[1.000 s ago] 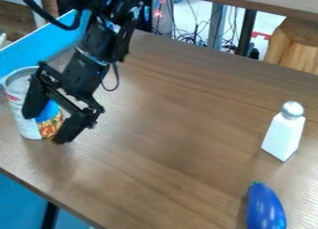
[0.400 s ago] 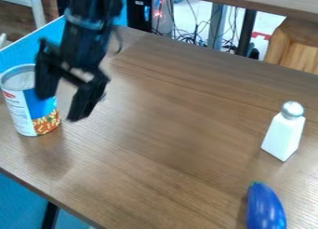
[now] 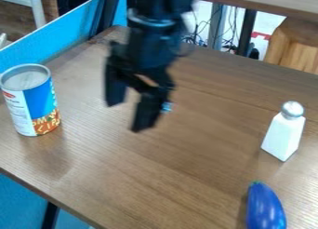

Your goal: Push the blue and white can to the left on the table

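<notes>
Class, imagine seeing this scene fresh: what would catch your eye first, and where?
Probably the black gripper, jaws parted, hanging over the wooden table just left of the picture's centre. Next come the blue-labelled can, upright near the left edge, and the glossy blue eggplant at bottom right, below a white shaker.

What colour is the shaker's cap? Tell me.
Silvery grey: the cap sits atop a white body, and shows best in the camera view.
</notes>
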Tool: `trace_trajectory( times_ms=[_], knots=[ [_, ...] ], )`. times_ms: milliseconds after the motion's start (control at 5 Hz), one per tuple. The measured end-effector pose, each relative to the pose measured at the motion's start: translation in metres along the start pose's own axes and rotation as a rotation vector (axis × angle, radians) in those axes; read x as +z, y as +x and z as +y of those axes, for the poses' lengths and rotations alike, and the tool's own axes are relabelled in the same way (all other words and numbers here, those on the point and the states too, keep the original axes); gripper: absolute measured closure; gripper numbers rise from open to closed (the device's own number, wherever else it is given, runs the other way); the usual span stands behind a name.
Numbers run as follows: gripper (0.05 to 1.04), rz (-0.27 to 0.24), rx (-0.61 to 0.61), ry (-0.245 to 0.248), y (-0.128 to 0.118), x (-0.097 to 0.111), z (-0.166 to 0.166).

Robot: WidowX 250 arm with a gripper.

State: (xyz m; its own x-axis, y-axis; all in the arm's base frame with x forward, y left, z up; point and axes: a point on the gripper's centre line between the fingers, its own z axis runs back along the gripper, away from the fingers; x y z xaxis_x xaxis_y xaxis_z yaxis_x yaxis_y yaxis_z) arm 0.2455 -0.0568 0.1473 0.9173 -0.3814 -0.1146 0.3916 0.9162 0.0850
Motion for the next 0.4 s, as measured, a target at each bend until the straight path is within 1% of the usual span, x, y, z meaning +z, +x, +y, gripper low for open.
trace_trajectory(
  times_ms=[200, 400],
  knots=[
    [0.083, -0.016, -0.038, 0.041, 0.019, 0.013, -0.041],
    [0.083, -0.064, -0.054, -0.017, 0.028, 0.031, -0.090]
  ],
)
